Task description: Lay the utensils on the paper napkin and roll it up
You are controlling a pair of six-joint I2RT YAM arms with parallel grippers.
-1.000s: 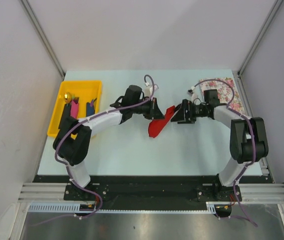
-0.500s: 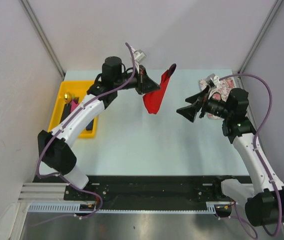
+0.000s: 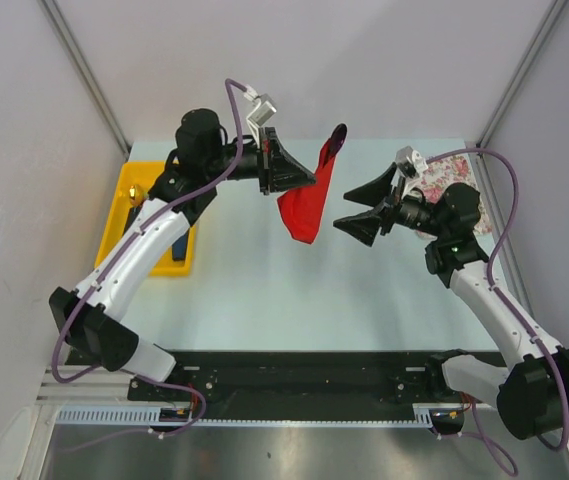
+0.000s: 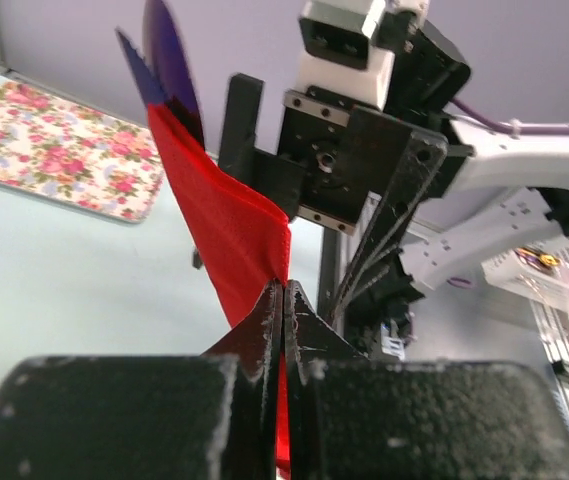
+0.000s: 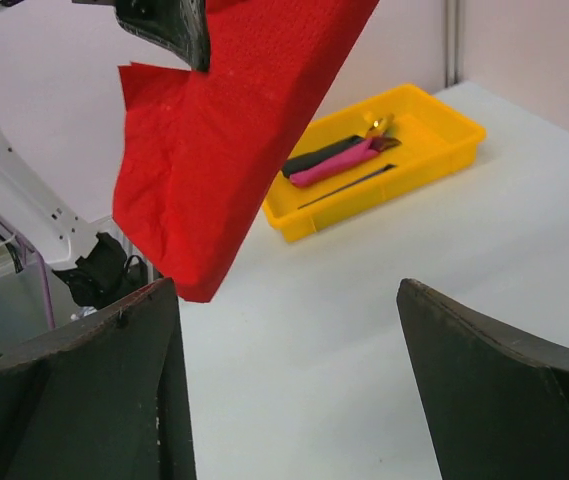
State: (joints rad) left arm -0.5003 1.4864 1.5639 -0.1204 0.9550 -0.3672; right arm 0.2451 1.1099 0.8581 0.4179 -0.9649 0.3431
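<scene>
Above the pale table [image 3: 264, 290], my left gripper [image 3: 302, 180] pinches the napkin [image 3: 304, 210] at its fold. It is limp, tearable paper, I judge. My right gripper [image 3: 344, 208] gapes empty.

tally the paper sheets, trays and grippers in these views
red paper napkin: 1
floral sheet: 1
yellow tray: 1
grippers: 2 (left gripper, right gripper)
total: 5

A lab test cell: plain grey panels [image 3: 294, 60], aluminium mounting rail [image 3: 84, 383].
</scene>
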